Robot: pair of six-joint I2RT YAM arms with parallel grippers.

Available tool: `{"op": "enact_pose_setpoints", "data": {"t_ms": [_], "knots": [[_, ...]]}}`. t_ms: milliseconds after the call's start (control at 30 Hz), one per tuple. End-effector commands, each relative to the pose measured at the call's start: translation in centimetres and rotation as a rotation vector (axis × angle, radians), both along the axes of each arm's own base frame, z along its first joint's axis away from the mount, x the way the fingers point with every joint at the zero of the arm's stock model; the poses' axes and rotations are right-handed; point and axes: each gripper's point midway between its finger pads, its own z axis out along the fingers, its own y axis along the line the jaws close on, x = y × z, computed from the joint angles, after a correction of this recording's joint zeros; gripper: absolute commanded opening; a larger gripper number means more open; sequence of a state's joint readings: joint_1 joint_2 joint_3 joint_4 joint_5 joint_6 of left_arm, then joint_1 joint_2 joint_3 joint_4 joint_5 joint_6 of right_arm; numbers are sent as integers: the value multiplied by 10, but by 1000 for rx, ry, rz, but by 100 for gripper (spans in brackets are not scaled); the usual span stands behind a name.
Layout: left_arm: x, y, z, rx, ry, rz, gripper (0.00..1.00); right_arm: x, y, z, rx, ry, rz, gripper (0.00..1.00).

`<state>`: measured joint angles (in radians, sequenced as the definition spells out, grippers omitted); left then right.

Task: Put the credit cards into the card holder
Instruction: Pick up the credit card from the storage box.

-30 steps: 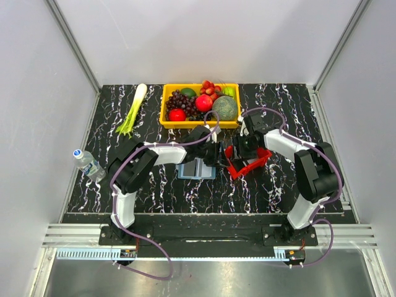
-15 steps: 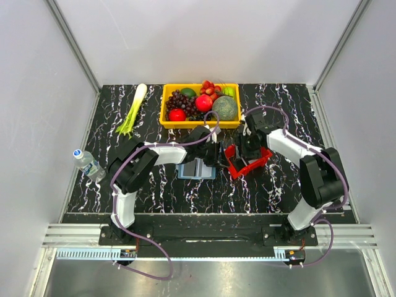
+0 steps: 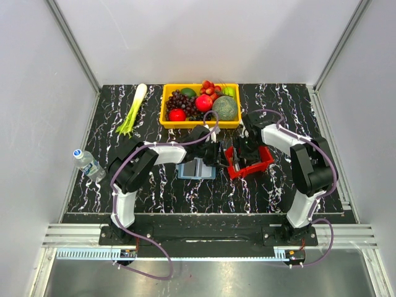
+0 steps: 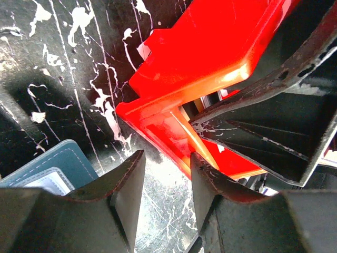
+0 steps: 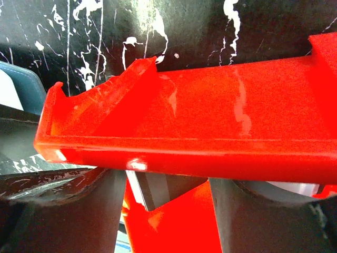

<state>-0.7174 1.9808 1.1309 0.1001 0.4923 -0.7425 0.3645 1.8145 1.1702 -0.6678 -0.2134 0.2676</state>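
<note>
A: What surrounds us?
B: A black, white-veined table (image 3: 284, 105) between pale walls. Only from above do we see the yellow fruit crate (image 3: 198, 124), leek (image 3: 133, 110) and bottle (image 3: 88, 164), its label too small to read.
A: And our wrists?
B: The card holder (image 4: 50, 171) lies just beside the red tray (image 4: 210, 47), which holds credit cards (image 4: 209, 100) edge-on. Our left gripper (image 4: 166, 158) gapes partway, empty. Our right gripper (image 5: 168, 179) stands wide at the tray, and we cannot tell its grip.

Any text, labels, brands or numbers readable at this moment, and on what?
No text can be read anywhere.
Water bottle: label too small to read.
Card holder: no print visible.
Red tray: no markings visible.
</note>
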Motion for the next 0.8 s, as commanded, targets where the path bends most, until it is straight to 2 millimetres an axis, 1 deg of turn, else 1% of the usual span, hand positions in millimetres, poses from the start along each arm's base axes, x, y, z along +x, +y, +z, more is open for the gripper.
{"op": "enact_pose_setpoints", "data": {"t_ms": [0, 33, 100, 200, 333, 367, 567, 767], "knots": [[11, -10, 5, -40, -26, 4, 43, -31, 12, -42, 15, 133, 18, 66], [11, -10, 5, -40, -26, 4, 43, -29, 12, -39, 18, 111, 13, 66], [10, -9, 6, -40, -27, 3, 43, -23, 9, -32, 5, 73, 7, 58], [11, -9, 5, -40, -22, 3, 43, -17, 12, -21, 20, 35, 15, 54], [10, -10, 5, -40, -22, 0, 43, -14, 18, -8, 58, 6, 27, 57], [10, -10, 6, -43, -22, 0, 43, -14, 18, -5, 60, 0, 23, 60], [9, -9, 3, -38, -19, 0, 43, -11, 16, 9, 62, -40, 12, 63], [9, -9, 6, -42, -22, -1, 43, -9, 20, 20, 87, -61, 5, 58]]}}
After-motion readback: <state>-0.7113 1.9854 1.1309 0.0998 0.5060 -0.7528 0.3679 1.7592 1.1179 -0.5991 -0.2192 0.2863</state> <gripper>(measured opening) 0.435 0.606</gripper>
